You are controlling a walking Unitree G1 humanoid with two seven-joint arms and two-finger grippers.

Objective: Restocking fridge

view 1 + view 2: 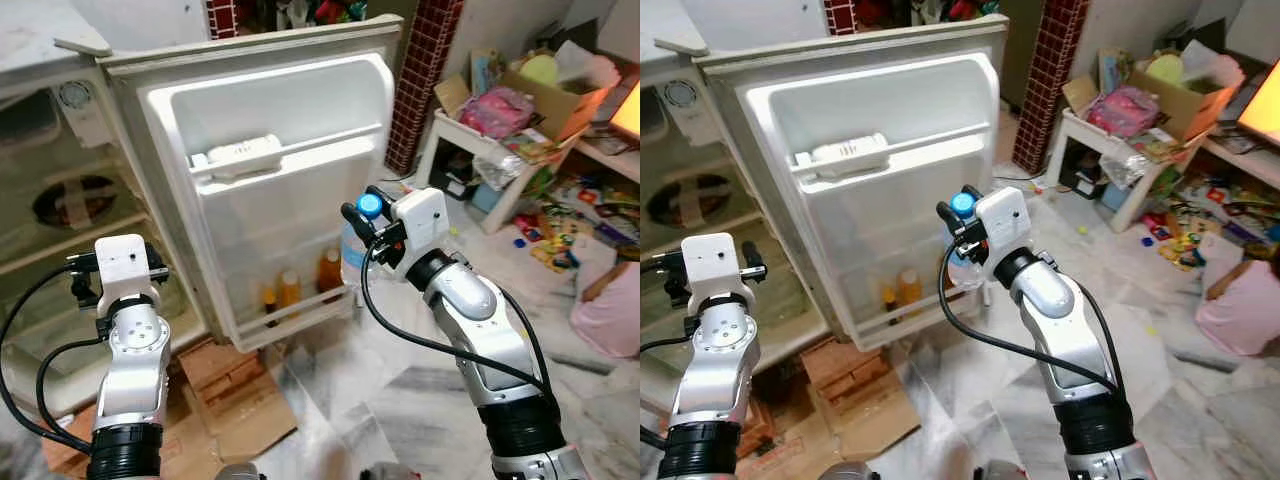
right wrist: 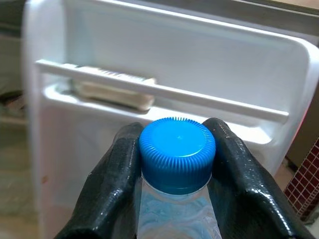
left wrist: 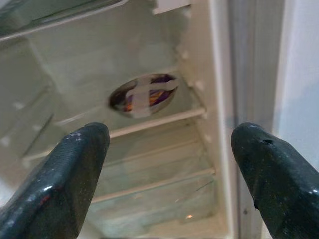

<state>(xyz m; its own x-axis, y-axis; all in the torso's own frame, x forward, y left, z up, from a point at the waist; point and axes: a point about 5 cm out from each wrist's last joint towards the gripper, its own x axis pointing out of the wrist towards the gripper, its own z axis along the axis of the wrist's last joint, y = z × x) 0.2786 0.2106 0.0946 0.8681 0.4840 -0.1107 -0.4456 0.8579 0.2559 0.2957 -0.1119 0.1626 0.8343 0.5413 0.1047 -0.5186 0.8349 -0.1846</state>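
Observation:
My right gripper (image 1: pixel 367 212) is shut on a clear water bottle (image 1: pixel 352 252) with a blue cap (image 2: pixel 177 153), holding it by the neck in front of the open fridge door (image 1: pixel 280 170). The bottle hangs upright just right of the door's lower shelf (image 1: pixel 295 315), where three orange drink bottles (image 1: pixel 290 290) stand. A white bottle lies on its side on the door's upper shelf. My left gripper (image 3: pixel 169 169) is open, raised before the fridge's inner shelves (image 3: pixel 159 149), with nothing between its fingers.
Flattened cardboard (image 1: pixel 235 390) lies on the marble floor under the door. A red brick pillar (image 1: pixel 420 80) stands behind. A white table (image 1: pixel 500 160) with boxes and bags stands at the right, toys scattered near it. A person in pink (image 1: pixel 610 310) sits at the far right.

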